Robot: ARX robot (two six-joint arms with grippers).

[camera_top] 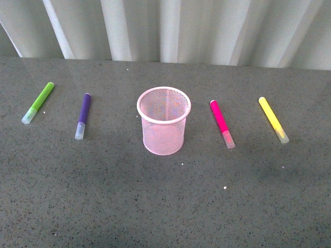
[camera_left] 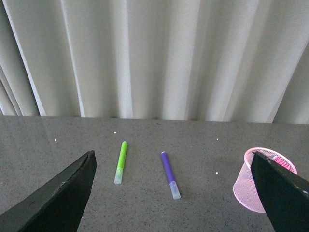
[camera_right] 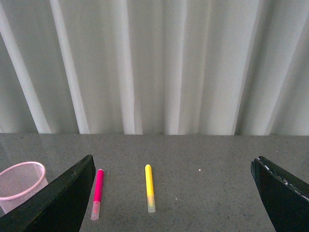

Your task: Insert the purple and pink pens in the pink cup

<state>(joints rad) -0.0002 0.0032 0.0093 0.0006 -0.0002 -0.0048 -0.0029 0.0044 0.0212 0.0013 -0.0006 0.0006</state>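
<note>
In the front view, the pink cup (camera_top: pixel 163 138) stands upright in the middle of the grey worktop (camera_top: pixel 165 206), with its open top facing up. The purple pen (camera_top: pixel 83 114) lies flat to the left of the cup, a little way off. The pink pen (camera_top: pixel 221 123) lies flat to the right of the cup, also apart from it. Both pens have their clear caps at the near end. A green marker (camera_top: pixel 38 102) lies farther left than the purple pen. A yellow marker (camera_top: pixel 273 119) lies farther right than the pink pen. A pale curtain (camera_top: pixel 181 31) hangs behind the worktop.

In the left wrist view, the left pincer (camera_left: pixel 172 155) is released. Its two dark fingers (camera_left: pixel 58 198) are spread wide apart and hold nothing. It hangs above the worktop. The green marker (camera_left: pixel 120 162) and the purple pen (camera_left: pixel 170 175) lie side by side beyond it, not touching. The pink cup (camera_left: pixel 244 191) stands near the purple pen, partly hidden behind one finger.

In the right wrist view, the right pincer (camera_right: pixel 174 158) is released too. Its fingers (camera_right: pixel 58 200) are wide apart and hold nothing. The pink pen (camera_right: pixel 97 193) and the yellow marker (camera_right: pixel 150 187) lie on the worktop beyond it. The pink cup (camera_right: pixel 19 181) stands near the pink pen, not touching it.
</note>
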